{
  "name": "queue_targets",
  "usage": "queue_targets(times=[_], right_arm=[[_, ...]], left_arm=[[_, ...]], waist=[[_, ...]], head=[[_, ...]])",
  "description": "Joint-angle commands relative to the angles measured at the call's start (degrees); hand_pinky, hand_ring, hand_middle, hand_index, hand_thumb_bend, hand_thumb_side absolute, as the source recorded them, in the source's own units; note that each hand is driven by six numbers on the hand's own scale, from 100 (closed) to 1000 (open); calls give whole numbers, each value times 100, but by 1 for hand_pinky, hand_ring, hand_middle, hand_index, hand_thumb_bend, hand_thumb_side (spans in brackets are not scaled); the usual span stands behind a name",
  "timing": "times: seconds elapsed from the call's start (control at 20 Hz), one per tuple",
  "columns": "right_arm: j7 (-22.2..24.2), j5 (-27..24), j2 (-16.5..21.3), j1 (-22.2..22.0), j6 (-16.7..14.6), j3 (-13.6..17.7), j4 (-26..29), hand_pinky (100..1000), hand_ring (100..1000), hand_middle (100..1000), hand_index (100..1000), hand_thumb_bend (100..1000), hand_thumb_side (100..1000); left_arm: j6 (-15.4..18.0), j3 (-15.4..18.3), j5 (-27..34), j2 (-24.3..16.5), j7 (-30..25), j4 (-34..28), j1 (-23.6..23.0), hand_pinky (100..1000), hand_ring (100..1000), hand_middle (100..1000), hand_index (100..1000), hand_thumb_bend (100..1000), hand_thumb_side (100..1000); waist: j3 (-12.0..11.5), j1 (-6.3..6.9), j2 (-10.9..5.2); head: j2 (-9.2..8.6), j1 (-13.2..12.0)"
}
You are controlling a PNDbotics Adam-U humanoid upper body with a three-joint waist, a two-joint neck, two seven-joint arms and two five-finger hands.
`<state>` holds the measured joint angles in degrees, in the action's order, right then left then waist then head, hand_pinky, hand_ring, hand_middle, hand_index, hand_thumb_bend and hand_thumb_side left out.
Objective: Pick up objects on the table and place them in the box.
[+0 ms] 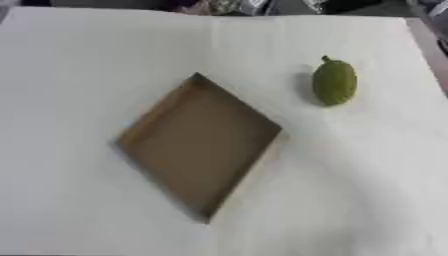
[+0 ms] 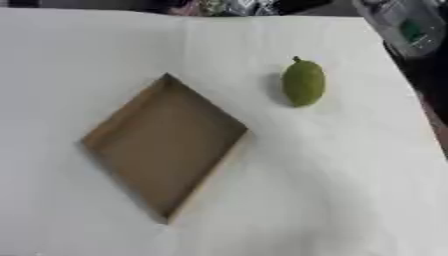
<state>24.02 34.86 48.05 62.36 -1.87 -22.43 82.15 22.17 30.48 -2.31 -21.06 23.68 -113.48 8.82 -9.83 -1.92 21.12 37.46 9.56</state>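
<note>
A shallow brown cardboard box [image 1: 199, 142] lies on the white table, turned so that one corner points away from me; nothing lies inside it. To its upper right a green oval fruit [image 1: 334, 83] with a short stem at its far end rests on the table, apart from the box. Part of my right arm shows in the right eye view.
The white table [image 1: 79, 60] fills most of both views. Its right edge [image 2: 418, 100] runs slantwise, with dark floor beyond it. The grey part with a green spot [image 2: 404, 25] at the upper right is my right arm. Some clutter lines the far edge.
</note>
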Motion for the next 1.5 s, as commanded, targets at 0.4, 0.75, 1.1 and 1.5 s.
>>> queue_targets(times=[0.4, 0.75, 1.1, 1.5], right_arm=[[971, 173, -205, 498, -518, -209, -621, 893, 922, 928, 970, 100, 471], [1616, -57, -96, 360, -936, 25, -837, 909, 927, 932, 973, 100, 623], [2207, -583, 425, -240, -886, 499, -112, 917, 926, 934, 981, 100, 693], [2626, -1114, 892, -1074, -555, 1109, 512, 926, 926, 941, 994, 100, 909]], left_arm=[[-9, 42, 19, -157, -37, -111, -1, 690, 699, 648, 817, 100, 617], [-16, 53, 17, -147, -44, -111, -3, 691, 699, 648, 817, 100, 617], [-13, 63, 11, -149, -40, -111, 5, 691, 699, 648, 817, 100, 617], [-19, 67, 11, -141, -49, -111, 22, 691, 699, 649, 817, 100, 618]], waist=[[4, -20, -151], [28, -18, -140], [68, -17, -116], [90, -10, -98]], head=[[-21, -15], [-28, -37], [-35, -62], [-63, -65]])
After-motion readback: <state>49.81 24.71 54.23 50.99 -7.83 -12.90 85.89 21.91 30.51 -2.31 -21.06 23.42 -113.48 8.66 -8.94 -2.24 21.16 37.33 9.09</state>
